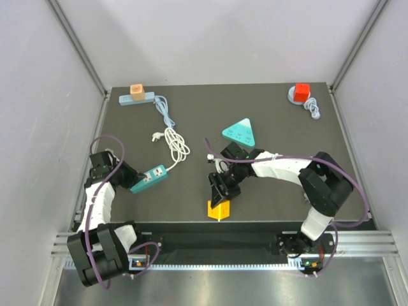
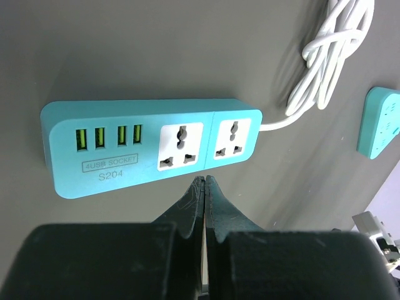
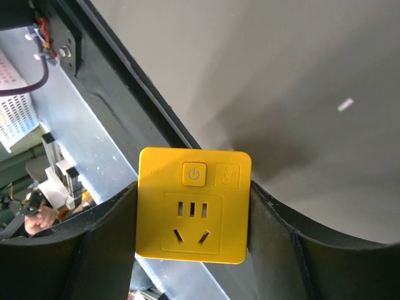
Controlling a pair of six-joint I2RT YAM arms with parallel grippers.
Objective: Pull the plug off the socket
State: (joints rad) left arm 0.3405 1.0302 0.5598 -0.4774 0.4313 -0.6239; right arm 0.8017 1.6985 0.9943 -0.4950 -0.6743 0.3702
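The yellow plug [image 3: 194, 206] sits between the two fingers [image 3: 106, 250] of the right end effector [image 3: 194, 240], which squeeze it from both sides. The right wrist view shows its face: a power button and one set of holes. The top view shows only a small yellow block [image 1: 218, 209] under the right end effector [image 1: 220, 199]. I cannot tell if the plug touches the tabletop [image 1: 274, 108].

The teal power strip [image 2: 150, 147] lies flat just past the tips of the left end effector [image 2: 205, 187], which is pinched closed on nothing. The left wrist view shows four small green ports and two big sockets, all free. In the top view the strip [image 1: 148, 178] is well off to the side of the right end effector.

The plug is right at the near edge of the tabletop, with the metal rail [image 3: 106, 156] in front of it. Beyond the right end effector the dark tabletop is open. A white cord [image 1: 175, 143] runs away from the strip's far end.
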